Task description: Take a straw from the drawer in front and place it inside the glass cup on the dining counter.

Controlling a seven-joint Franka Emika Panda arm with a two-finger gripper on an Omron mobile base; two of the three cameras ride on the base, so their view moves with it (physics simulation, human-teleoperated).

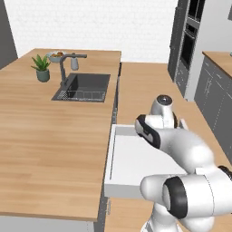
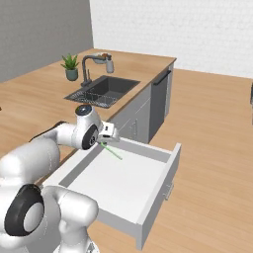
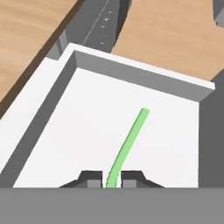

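The pincer (image 3: pixel 107 179) was clenched on 1 end of the straw (image 3: pixel 127 145), so the rest pointed forward above the floor of the open drawer (image 3: pixel 144 74), probably ready for lifting out.

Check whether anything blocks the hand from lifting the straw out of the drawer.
Nothing visible does. The hand is already shut on the straw, which hangs over the drawer's bare floor, with open space above it.
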